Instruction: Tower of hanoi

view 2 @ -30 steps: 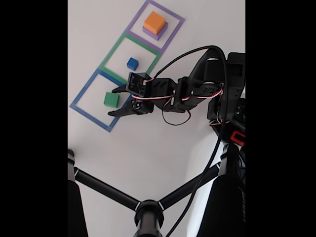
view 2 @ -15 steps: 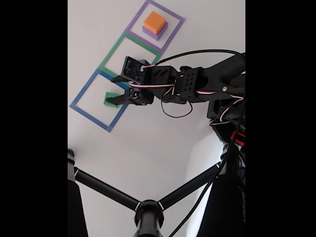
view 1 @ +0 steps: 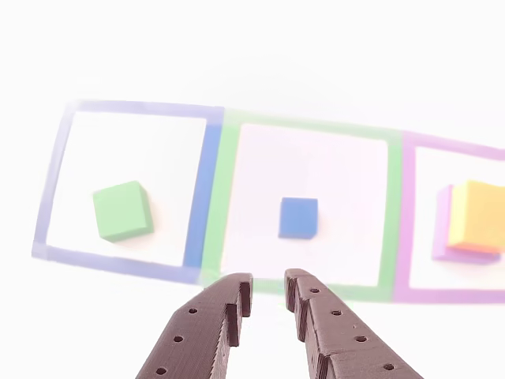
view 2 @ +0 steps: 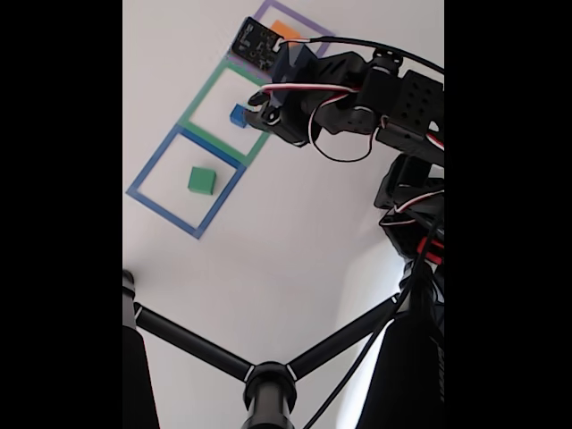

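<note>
In the other view, the claw [view 1: 267,288] enters from the bottom edge, its fingers a little apart and holding nothing. The blue cube [view 1: 298,217] lies just above the tips, in the centre, inside the green outline [view 1: 229,205]. The green block [view 1: 121,210] sits at the left inside the blue outline [view 1: 201,189]. The orange block [view 1: 476,215] rests on the purple slab [view 1: 442,225] at the right edge.

In the fixed view, the claw [view 2: 257,112] hangs in the upper middle, just right of the blue cube [view 2: 237,114]. The green block [view 2: 201,180] lies lower left on the white tabletop [view 2: 268,259]. The arm covers most of the orange block [view 2: 288,29] at the top.
</note>
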